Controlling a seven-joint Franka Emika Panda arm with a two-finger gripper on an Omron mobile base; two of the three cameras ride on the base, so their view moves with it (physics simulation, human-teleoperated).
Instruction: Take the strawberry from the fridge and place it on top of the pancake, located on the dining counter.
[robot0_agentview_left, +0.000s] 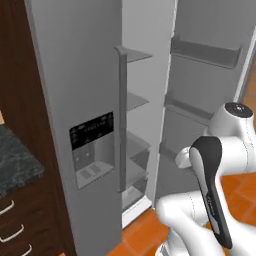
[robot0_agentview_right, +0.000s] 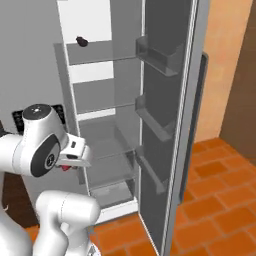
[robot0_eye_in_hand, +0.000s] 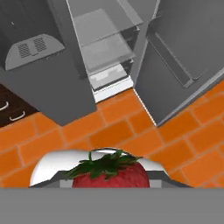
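While the fridge (robot0_agentview_right: 165, 125) stands open, the strawberry's (robot0_eye_in_hand: 110, 173) leafy end faces the hand camera.

strawberry (robot0_eye_in_hand: 109, 174) before open fridge (robot0_eye_in_hand: 65, 65), above floor (robot0_eye_in_hand: 131, 131)

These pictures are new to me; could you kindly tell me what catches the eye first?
The strawberry, red with green leaves, sits large at the bottom of the hand view, at the pincer. Beyond it the fridge stands with its right door swung wide over the orange tiled floor, and a small dark item sits on an upper shelf.
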